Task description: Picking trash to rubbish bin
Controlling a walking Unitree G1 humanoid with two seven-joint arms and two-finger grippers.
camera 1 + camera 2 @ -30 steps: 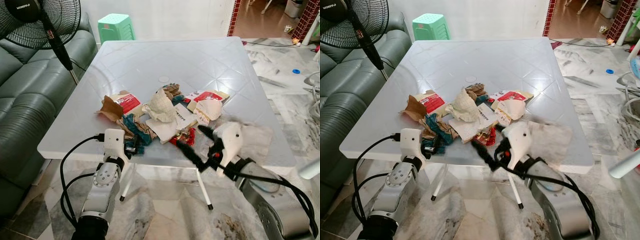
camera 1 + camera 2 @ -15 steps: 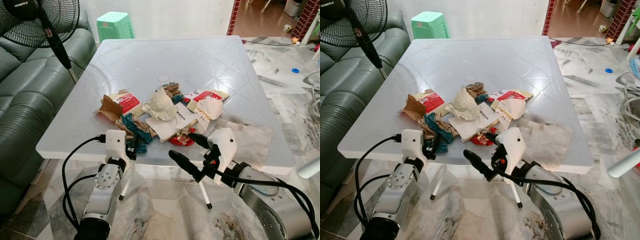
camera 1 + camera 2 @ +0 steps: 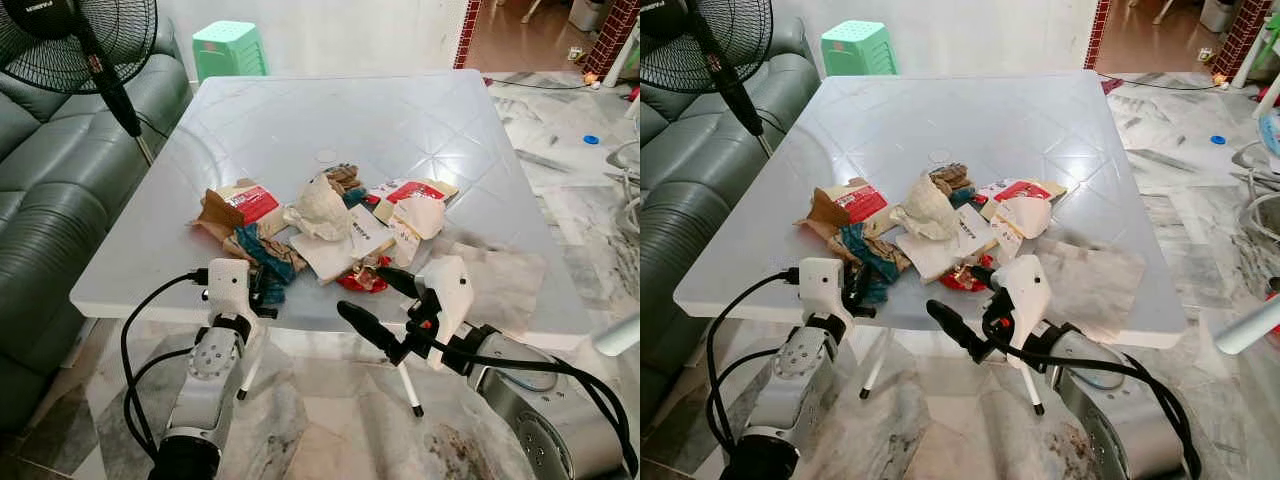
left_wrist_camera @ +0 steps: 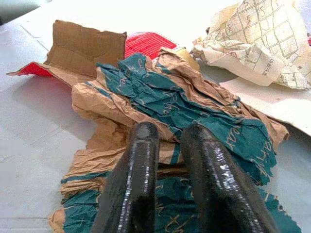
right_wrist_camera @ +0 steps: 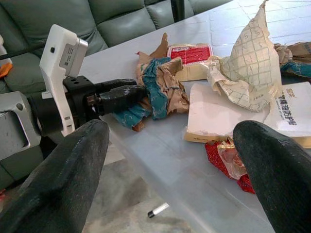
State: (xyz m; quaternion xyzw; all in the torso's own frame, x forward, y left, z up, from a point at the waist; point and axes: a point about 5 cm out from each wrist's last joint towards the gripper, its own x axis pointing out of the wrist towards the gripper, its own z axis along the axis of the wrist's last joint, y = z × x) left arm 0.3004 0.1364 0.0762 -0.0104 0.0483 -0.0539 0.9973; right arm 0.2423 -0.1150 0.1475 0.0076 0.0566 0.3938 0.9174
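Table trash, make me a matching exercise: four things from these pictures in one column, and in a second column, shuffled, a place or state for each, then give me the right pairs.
Things
1. teal and brown wrapper
2. red foil wrapper
3. left gripper
4. right gripper

Places or states
A. jaws wide open, at the table's near edge
B. by the near edge, partly under a flat white box
C. crumpled, at the left end of the pile
D. jaws close together, tips at the teal and brown wrapper

Pairs: 1-C, 2-B, 3-D, 4-A
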